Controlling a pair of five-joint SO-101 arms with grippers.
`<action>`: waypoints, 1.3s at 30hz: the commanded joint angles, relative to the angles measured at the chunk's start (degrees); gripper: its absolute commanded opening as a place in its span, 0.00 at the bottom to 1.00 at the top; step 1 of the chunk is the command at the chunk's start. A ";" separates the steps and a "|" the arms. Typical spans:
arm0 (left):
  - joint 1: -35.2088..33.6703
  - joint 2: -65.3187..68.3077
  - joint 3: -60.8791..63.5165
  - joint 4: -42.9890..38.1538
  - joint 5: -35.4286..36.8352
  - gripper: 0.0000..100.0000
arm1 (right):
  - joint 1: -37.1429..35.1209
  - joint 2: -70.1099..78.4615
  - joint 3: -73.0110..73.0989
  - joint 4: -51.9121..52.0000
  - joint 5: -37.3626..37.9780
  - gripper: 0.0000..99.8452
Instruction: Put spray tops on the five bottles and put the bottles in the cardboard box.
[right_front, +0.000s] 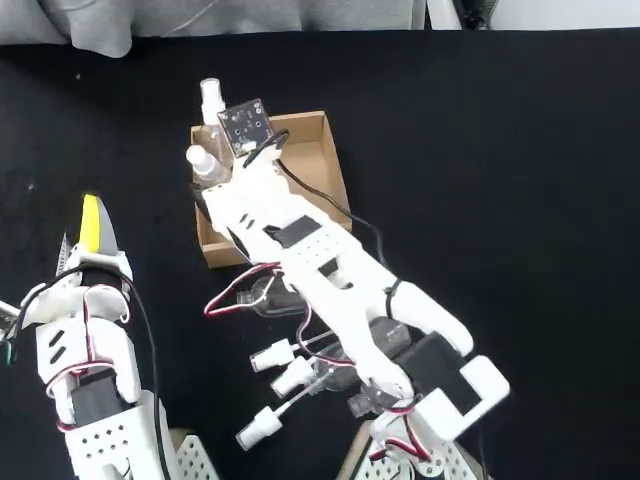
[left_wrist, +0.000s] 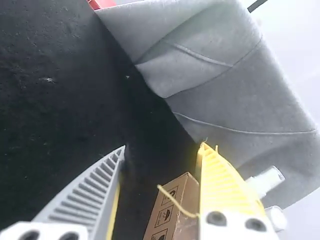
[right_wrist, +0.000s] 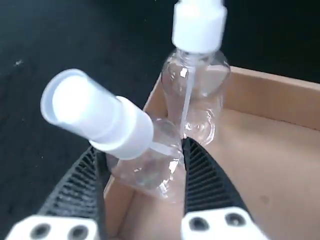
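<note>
Bottles without tops (right_front: 268, 297): lying nearest on the black table (right_front: 500, 150), just beside three loose spray tops (right_front: 272, 354) — probably waiting to be capped.
Left claw (left_wrist: 162, 150): fingers spread, holding nothing, kept aside from the box; it seems to be idle.
Right claw (right_wrist: 142, 160): closed on a capped bottle (right_wrist: 145, 170), tilted over the box edge — I think to lower it inside.
Cardboard box (right_wrist: 270, 150): open side up, ready to receive bottles.
Far bottle (right_wrist: 197, 95): capped, upright in the box corner.
</note>
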 joint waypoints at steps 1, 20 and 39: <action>-0.04 -0.53 1.45 -1.41 0.00 0.21 | 1.23 0.22 -4.44 -1.93 -0.35 0.03; -0.04 -0.53 1.45 -1.41 0.00 0.21 | 1.49 1.71 -4.35 -1.93 -0.44 0.12; -0.04 -0.53 1.45 -1.41 0.00 0.21 | 1.58 1.71 -4.35 -1.67 -2.55 0.29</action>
